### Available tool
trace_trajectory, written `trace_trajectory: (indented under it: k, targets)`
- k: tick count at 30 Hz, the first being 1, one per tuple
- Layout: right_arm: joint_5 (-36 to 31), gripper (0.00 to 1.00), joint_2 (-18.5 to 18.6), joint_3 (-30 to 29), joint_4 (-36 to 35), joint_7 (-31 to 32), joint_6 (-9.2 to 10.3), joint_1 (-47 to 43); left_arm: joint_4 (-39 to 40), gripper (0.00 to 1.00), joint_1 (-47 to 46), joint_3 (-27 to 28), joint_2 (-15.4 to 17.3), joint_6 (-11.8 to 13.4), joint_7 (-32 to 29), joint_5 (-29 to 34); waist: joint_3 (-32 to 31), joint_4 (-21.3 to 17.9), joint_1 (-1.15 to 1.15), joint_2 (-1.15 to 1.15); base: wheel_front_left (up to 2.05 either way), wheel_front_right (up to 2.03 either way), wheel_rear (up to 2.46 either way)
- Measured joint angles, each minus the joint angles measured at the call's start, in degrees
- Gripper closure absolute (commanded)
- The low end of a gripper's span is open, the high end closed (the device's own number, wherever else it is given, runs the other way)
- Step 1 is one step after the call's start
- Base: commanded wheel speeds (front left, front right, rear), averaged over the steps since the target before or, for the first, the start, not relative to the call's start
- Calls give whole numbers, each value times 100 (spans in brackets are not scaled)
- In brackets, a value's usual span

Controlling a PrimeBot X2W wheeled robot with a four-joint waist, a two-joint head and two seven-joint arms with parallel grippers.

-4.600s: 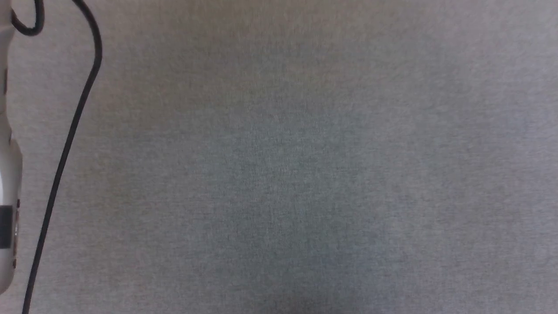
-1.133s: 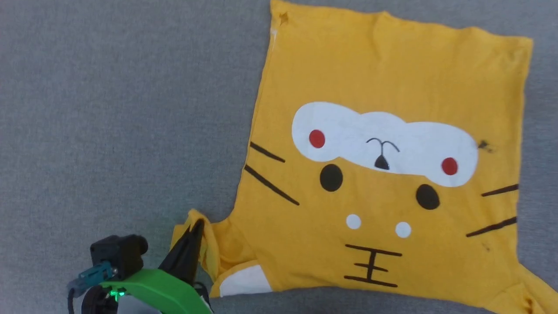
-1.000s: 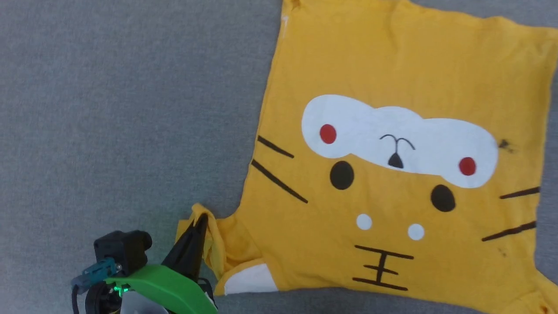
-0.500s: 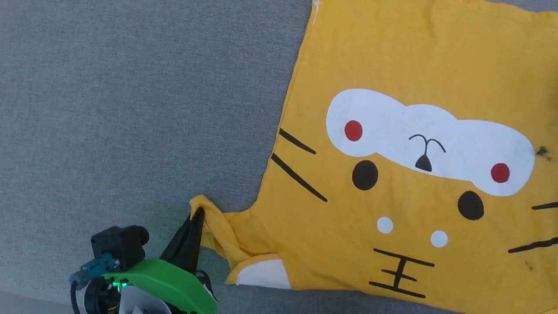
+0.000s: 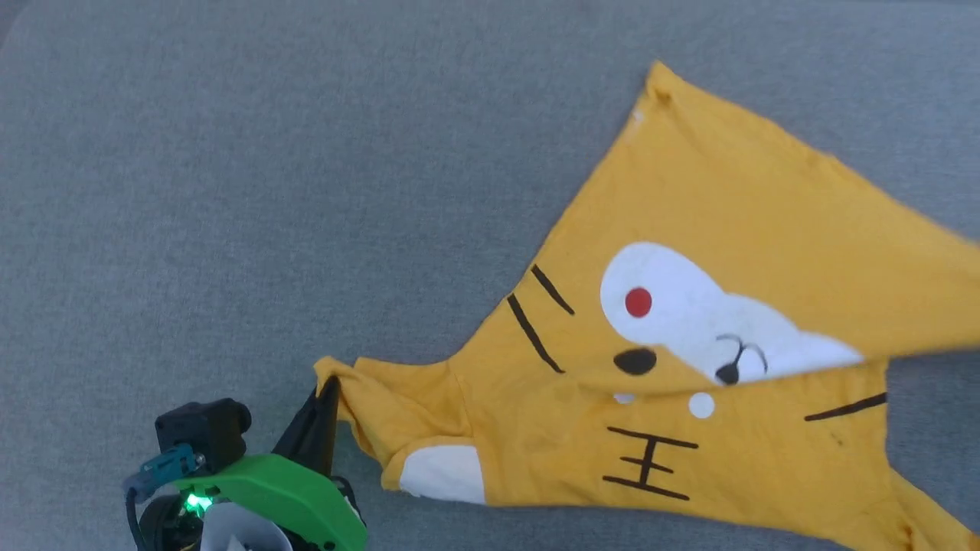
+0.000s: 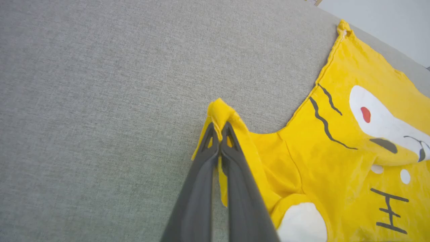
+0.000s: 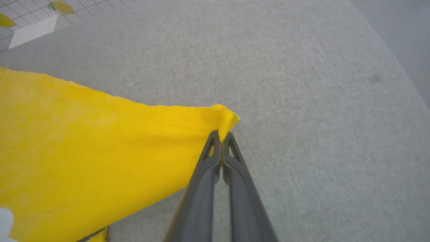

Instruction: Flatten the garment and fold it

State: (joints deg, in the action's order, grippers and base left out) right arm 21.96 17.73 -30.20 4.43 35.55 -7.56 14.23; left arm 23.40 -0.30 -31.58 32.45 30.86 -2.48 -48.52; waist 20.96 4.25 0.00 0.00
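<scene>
The left pincer (image 6: pixel 220 131) clenches the garment's (image 5: pixel 735 199) sleeve tip, the right pincer (image 7: pixel 221 134) another corner; best draw apart evenly, without jerking.

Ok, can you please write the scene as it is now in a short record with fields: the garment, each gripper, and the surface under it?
item: garment, a yellow T-shirt with a cat-face print
lay: not flat; one part is folded over the white patch of the print
left: left gripper shut on the tip of a sleeve
right: right gripper shut on a corner of the yellow cloth
under it: surface of grey woven cloth
fold: not finished
</scene>
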Motion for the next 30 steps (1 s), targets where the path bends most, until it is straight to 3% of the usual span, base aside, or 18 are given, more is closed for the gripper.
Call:
trace_trajectory:
  k: [6,12,13,14,20,25,30]
  targets:
    - [30,100,-1044,-558,-721,196,0,-1934,-66,100,124,-12,8,45,-38,-40,-453,-271,0,0,0,0,0]
    - [137,100,-1475,-612,-631,118,0,-2850,-140,100,266,-43,-15,55,-33,-96,-725,-490,0,0,0,0,0]
    - [146,55,-1479,-570,-614,54,0,-2859,-160,100,285,-42,-20,55,-23,-111,-755,-516,0,0,0,0,0]
    - [204,0,-1480,-530,-615,-37,0,-2847,-177,100,294,-41,-32,55,-19,-140,-787,-546,0,0,0,0,0]
    - [325,0,-1329,-224,-1215,-279,1,-2474,-245,100,288,-68,-87,38,13,-151,-873,-599,0,0,0,0,0]
    - [431,0,-354,280,-1806,-49,0,-1317,-259,100,147,-124,-190,-31,41,-138,-717,-528,0,0,0,0,0]
    - [277,0,464,1169,-1422,196,0,57,-267,100,-138,-245,-312,-94,58,9,-454,-342,0,0,0,0,0]
